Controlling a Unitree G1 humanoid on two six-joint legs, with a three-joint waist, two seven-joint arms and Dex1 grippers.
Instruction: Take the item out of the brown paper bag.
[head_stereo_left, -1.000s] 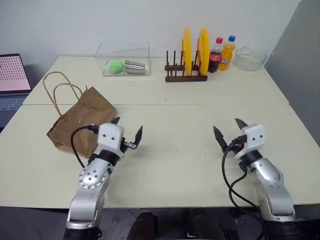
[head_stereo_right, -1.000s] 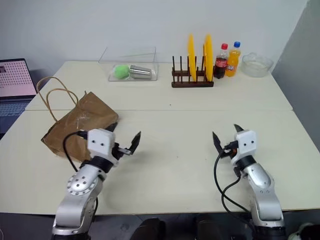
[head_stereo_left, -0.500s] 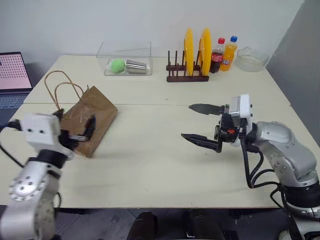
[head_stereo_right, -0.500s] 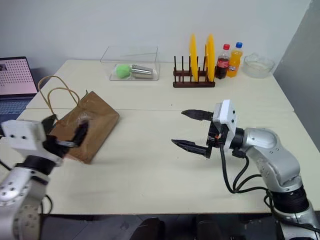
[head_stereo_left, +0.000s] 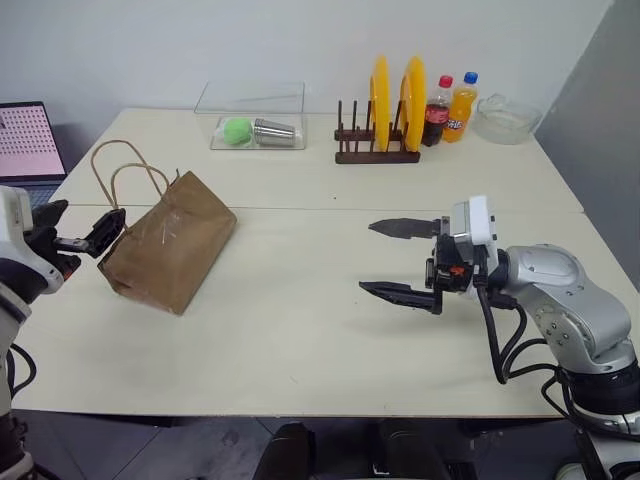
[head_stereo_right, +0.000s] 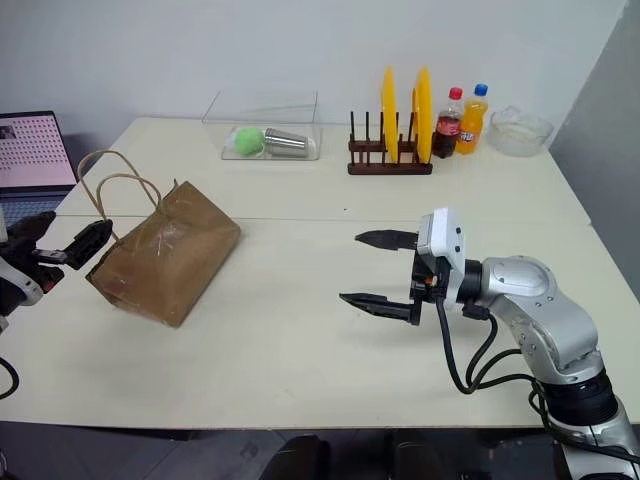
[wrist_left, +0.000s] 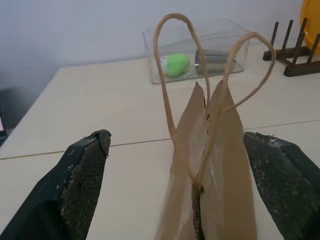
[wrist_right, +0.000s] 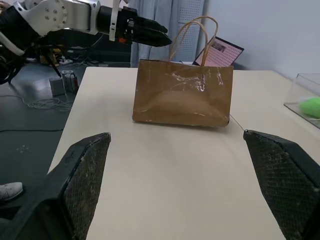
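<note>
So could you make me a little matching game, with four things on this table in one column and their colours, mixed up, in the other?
Things:
1. paper bag
2. ball in the clear box
3. plates in the rack
4. cup lying beside the ball

Colours:
A. yellow
B. silvery metal
C. brown
D. green

Pairs: 1-C, 2-D, 3-A, 4-B
</note>
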